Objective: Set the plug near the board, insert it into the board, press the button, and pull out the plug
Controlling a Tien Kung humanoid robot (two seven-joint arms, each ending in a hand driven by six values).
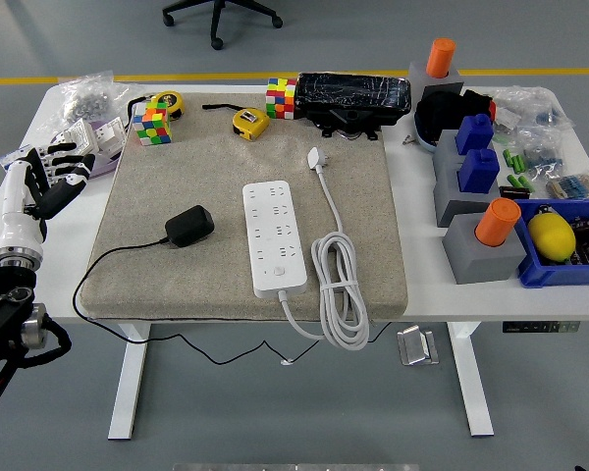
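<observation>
We see a white table (427, 294) carrying a beige mat (226, 167). On the mat's middle lies the white power strip (274, 236), its cord (341, 285) coiled just right of it. The black plug (189, 226) rests on the mat left of the strip, apart from it. Our left hand (47, 177) hovers beyond the mat's left edge, fingers spread and holding nothing.

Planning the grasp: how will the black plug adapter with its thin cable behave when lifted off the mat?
The black plug adapter looks compact and rigid, so probably light and easy to pinch. Its thin black cable droops over the beige mat's edge, so it is likely floppy and may drag or tug slightly.
</observation>
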